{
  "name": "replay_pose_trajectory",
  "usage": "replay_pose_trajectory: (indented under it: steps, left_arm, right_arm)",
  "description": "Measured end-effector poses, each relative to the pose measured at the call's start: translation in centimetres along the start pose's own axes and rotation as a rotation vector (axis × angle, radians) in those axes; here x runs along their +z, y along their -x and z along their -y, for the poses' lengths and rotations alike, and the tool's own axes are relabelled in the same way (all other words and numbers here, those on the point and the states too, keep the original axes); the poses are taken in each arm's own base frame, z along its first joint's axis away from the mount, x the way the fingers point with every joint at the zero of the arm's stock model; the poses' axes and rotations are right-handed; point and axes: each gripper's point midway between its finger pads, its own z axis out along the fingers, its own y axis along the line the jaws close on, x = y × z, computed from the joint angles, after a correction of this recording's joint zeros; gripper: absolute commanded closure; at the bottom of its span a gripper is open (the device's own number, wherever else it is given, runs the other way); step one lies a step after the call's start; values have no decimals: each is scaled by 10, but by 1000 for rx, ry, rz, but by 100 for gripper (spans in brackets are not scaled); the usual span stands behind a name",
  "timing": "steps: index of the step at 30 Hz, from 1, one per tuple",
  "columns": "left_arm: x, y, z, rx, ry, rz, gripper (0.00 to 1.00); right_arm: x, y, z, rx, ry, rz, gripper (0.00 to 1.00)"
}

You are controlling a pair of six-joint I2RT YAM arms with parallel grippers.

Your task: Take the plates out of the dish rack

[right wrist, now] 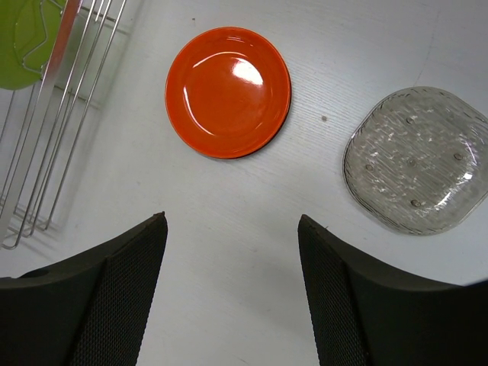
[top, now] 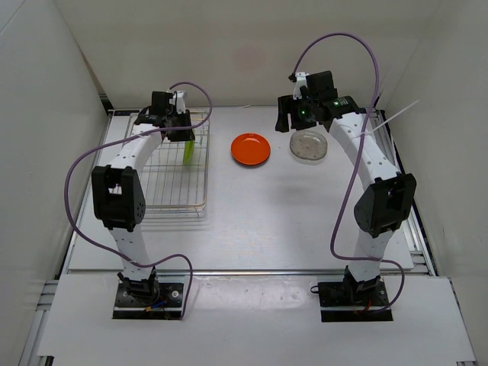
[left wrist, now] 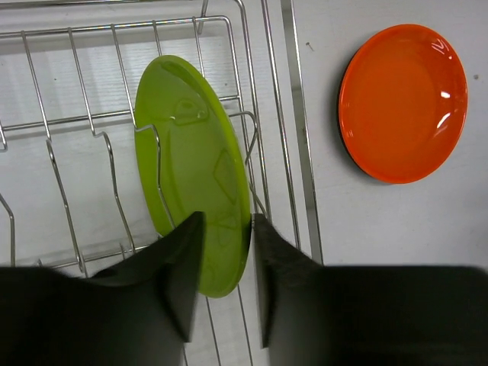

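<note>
We've got the left gripper [left wrist: 228, 248] closing on the green plate [left wrist: 191, 160], which stands on edge between the wires of the rack [left wrist: 296, 152]. Its lower rim is lost behind the fingers [left wrist: 179, 290]. From the top we catch only a thin green sliver, and the left arm [top: 130, 152] covers part of the rack. The right gripper [right wrist: 232, 229] hangs spread wide over the table [right wrist: 252, 198]. Beyond it, the orange plate [right wrist: 227, 91] and clear plate [right wrist: 418, 158] lie flat, apart.
</note>
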Motion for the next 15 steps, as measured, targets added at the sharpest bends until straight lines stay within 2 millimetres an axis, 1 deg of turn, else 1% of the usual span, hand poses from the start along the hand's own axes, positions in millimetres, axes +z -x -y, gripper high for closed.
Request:
replay_pose_trajectory:
  steps: [5,6,7,9,10,11,15]
  left_arm:
    - [1,0,0,-3,1,-1,61]
    - [1,-1,0,-4,1,-3,63]
    - [2,-2,0,-5,1,-5,70]
    - [3,-2,2,-9,-6,-6,78]
    - [3,-2,4,-6,-8,-5,87]
    - [3,-2,6,-6,-10,-6,88]
    - [2,-2,8,1,-11,-11,88]
  right_arm:
    - [0,0,-1,0,6,0,27]
    - [0,0,-1,0,7,0,27]
    - [0,0,-1,0,7,0,27]
    - [0,0,-1,0,7,0,27]
    - [0,0,-1,0,6,0,27]
    - [0,0,-1,0,6,0,27]
    - [0,0,-1,0,6,0,28]
